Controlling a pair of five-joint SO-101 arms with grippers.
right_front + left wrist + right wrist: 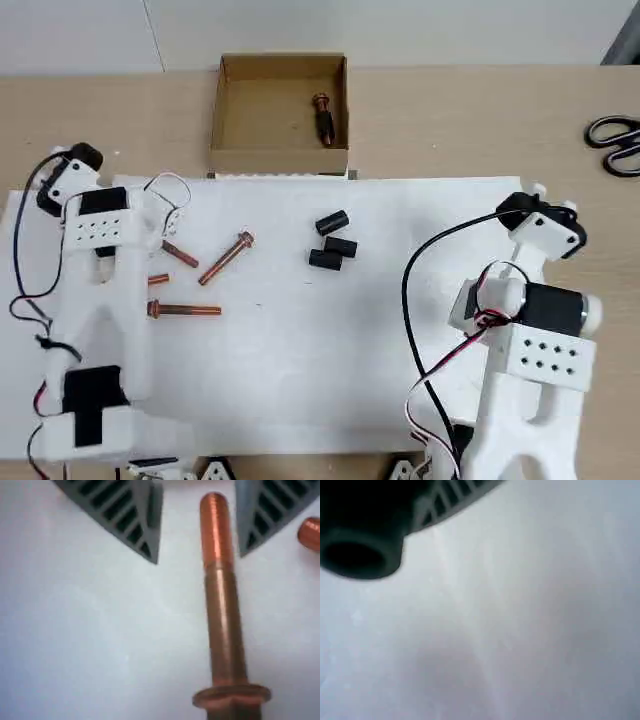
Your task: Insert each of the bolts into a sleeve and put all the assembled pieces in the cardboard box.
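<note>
2 white arms [100,310], black servos [555,305], black cables [405,290]

high view looks down over the table [450,120]; both wrist views sit close above its white sheet [300,380].

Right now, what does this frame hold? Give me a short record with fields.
box: one assembled piece inside, near its right wall
bolts: four loose on the mat, left side of the high view
sleeves: three loose, clustered mid-mat
left gripper: open, fingers either side of a bolt at its threaded end
right gripper: appears shut on a sleeve, above bare mat
scissors: far right, off the mat
</note>
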